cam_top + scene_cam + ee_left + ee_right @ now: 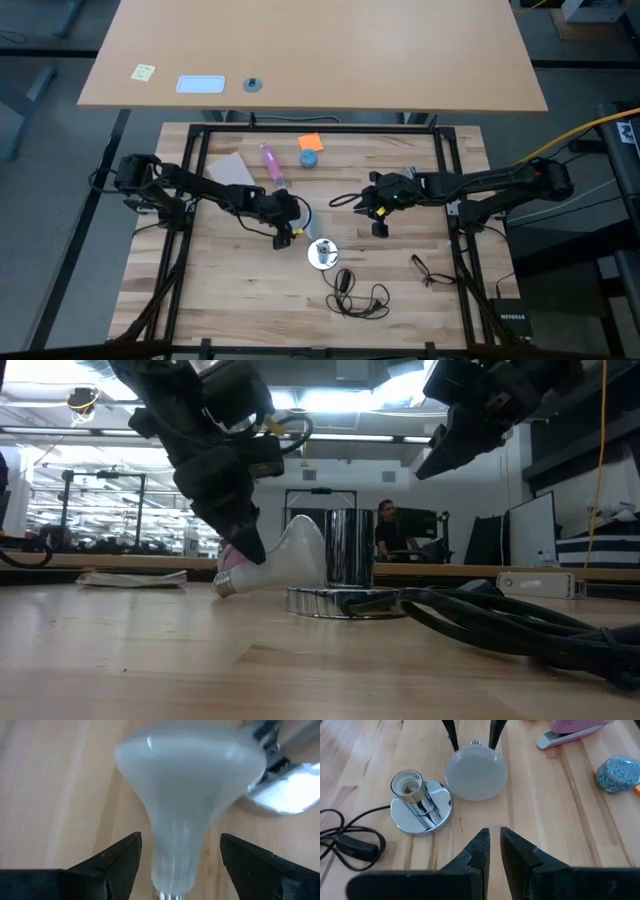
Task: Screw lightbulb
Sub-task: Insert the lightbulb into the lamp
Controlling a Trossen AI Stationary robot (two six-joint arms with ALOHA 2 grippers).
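The frosted white lightbulb [476,772] lies on its side on the wooden table, its globe [190,775] close beside the shiny silver lamp base [421,807] and its metal screw end [225,587] down on the wood. My left gripper [180,865] slants down over it, open, with one finger on each side of the narrow neck and a gap showing on both sides. My right gripper [494,842] hovers above the table on the bulb's other side, fingers nearly together with nothing between them. The base's socket [407,784] stands upright with nothing in it.
The base's black cord with its switch [355,290] lies coiled toward the near edge. A pink object [272,165], a small blue round object [309,158], an orange note [311,142] and a paper sheet [230,170] lie toward the far edge. A small black item [425,268] lies near right.
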